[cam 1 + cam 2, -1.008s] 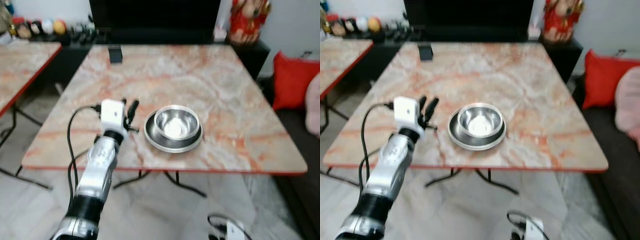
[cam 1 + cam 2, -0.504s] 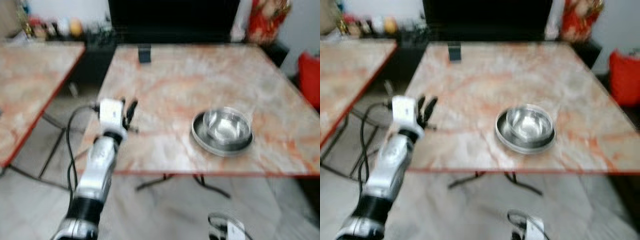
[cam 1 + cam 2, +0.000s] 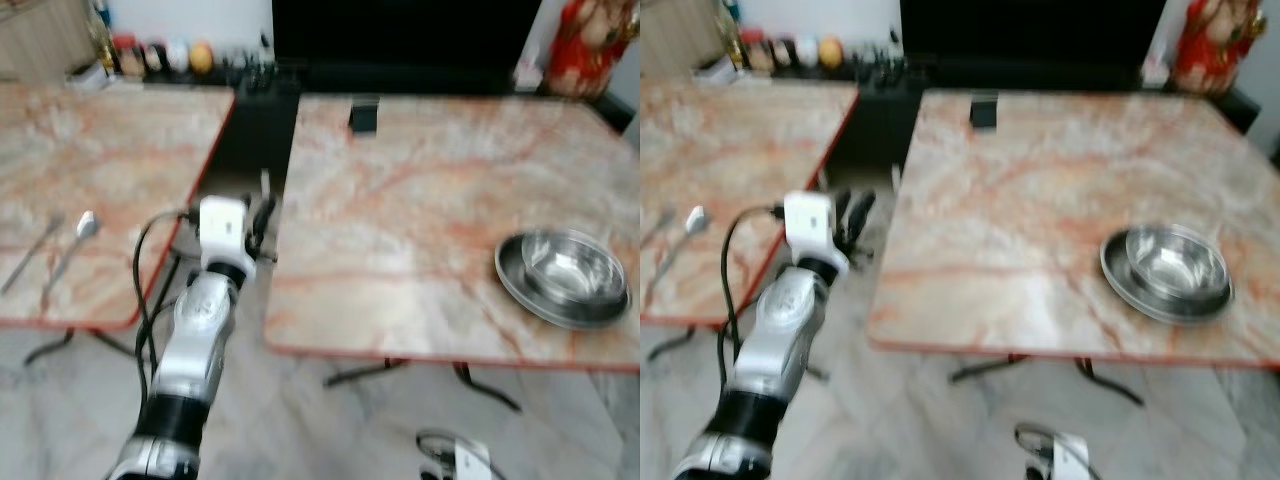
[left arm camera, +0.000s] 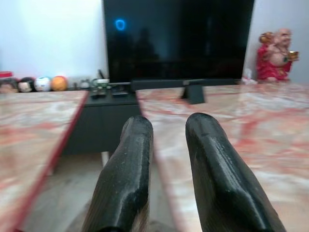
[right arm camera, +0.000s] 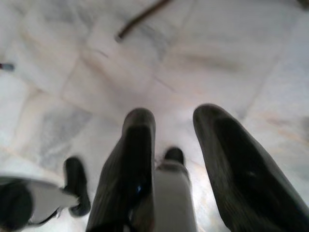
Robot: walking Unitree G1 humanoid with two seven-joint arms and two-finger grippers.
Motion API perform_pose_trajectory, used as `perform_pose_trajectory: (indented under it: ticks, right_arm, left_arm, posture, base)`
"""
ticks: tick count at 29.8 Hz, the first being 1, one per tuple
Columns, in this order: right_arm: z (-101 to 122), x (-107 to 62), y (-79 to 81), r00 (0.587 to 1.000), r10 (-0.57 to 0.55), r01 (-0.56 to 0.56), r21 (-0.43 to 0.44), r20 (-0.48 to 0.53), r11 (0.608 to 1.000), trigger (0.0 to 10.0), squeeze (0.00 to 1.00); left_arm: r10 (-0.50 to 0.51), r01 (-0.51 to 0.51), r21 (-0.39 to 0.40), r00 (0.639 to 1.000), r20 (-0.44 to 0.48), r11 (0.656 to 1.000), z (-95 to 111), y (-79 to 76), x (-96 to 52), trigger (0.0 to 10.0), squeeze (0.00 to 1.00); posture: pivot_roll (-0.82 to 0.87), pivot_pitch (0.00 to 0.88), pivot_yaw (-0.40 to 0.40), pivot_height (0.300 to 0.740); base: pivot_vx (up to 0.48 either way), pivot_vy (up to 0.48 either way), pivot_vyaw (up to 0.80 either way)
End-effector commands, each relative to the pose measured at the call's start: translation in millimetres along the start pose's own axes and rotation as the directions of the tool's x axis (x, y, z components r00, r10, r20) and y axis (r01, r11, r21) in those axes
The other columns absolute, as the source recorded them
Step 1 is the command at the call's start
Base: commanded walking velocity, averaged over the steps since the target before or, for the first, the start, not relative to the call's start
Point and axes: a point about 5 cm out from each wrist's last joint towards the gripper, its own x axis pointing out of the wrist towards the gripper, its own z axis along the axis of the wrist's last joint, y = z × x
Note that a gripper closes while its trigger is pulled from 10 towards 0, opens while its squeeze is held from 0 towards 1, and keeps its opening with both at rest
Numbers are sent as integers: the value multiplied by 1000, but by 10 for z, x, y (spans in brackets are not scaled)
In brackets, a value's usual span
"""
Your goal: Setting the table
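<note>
Now hovers with left claw (image 3: 262,217) parted and empty over the gap between tables, bowl (image 3: 567,272) well off to its right, spoon (image 3: 84,226) to its left.

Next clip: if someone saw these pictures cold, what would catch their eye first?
Probably the silver left arm raised in the foreground, its left tool open and empty over the gap between two marble-patterned tables. Next, the shiny steel bowl sitting in a steel plate near the front right of the nearer table. A spoon lies on the table to the left.
</note>
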Motion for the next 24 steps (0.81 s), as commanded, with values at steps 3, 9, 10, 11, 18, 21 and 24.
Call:
perform_pose_trajectory:
  ticks: [3, 9, 10, 11, 18, 21, 24]
  right_arm:
    - [-11, 13, 85, 1000, 19, -19, 12, -4, 1000, 10000, 0]
    - [-11, 13, 84, 1000, 22, -22, -3, -7, 1000, 10000, 0]
    - [-10, 13, 84, 1000, 23, -23, -5, -7, 1000, 10000, 0]
    - [-10, 13, 84, 1000, 23, -23, -5, -7, 1000, 10000, 0]
    - [-9, 15, 90, 1000, 27, -27, 0, -8, 1000, 10000, 0]
    - [-9, 15, 91, 1000, 28, -28, 0, -9, 1000, 10000, 0]
    - [-6, 17, 93, 999, 31, -31, -5, -10, 1000, 10000, 0]
  left_arm:
    - [31, -31, 14, 1000, 4, 999, 24, 86, -10, 10000, 0]
    - [37, -37, 14, 999, 7, 999, 31, 93, -12, 10000, 0]
    - [38, -38, 15, 999, 8, 999, 34, 98, -11, 10000, 0]
    - [38, -38, 15, 999, 8, 999, 34, 98, -11, 10000, 0]
    - [43, -43, 16, 999, 12, 999, 50, 111, -6, 10000, 0]
    - [45, -45, 18, 999, 14, 999, 56, 113, -4, 10000, 0]
    - [49, -49, 19, 999, 18, 999, 73, 128, 5, 10000, 0]
  posture:
    - [65, 0, -37, 740]
    - [66, 0, -37, 740]
    - [66, 0, -37, 740]
    - [66, 0, -37, 740]
    - [70, 0, -37, 740]
    - [71, 0, -37, 740]
    - [73, 0, -37, 740]
  base:
    - [0, 480, 0]
    - [0, 469, 0]
    - [0, 480, 444]
    - [0, 480, 444]
    - [0, 480, 310]
    - [0, 459, 0]
    - [0, 480, 0]
